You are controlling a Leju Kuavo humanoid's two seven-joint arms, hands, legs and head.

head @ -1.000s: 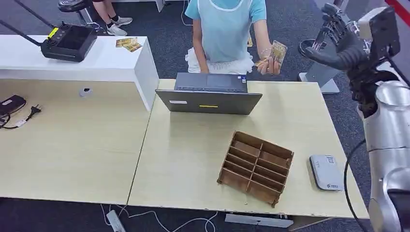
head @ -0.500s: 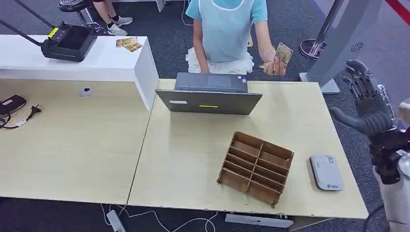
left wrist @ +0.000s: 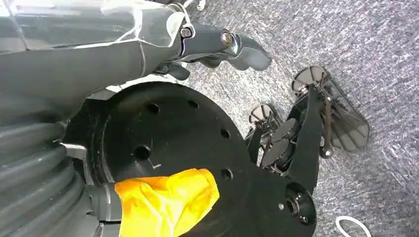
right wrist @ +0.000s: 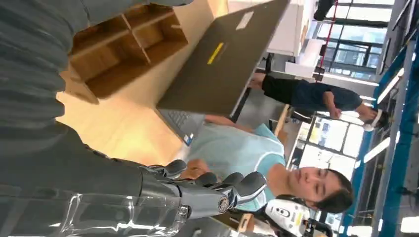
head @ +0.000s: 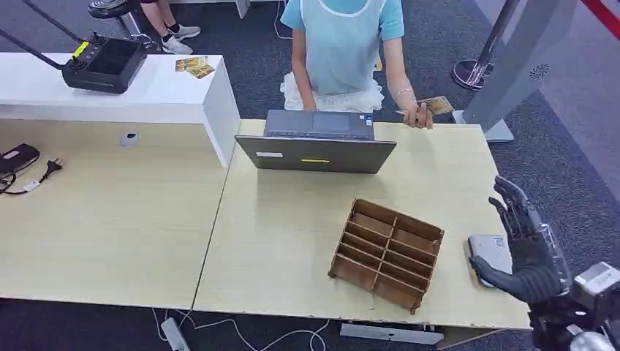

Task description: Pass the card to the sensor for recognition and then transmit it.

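Observation:
A person behind the table holds a yellowish card [head: 437,106] flat in one hand, just above the table's far right edge. The sensor [head: 490,251], a small white-grey box, lies near the table's right front corner. My right hand [head: 523,250] hovers beside it and over its right part, fingers spread and holding nothing. In the right wrist view the right hand's fingers [right wrist: 217,193] reach out empty toward the person. My left hand [left wrist: 217,44] hangs beside my body over the grey carpet with nothing in it.
A grey laptop [head: 316,143] stands open at the table's far edge, screen toward the person. A wooden divided organizer [head: 387,252] sits left of the sensor. A white counter [head: 146,91] with a black controller [head: 106,62] stands at the back left.
My right arm has dropped from high at the right down to the table's right front corner by the sensor. The person has lowered the card and tilted it flat.

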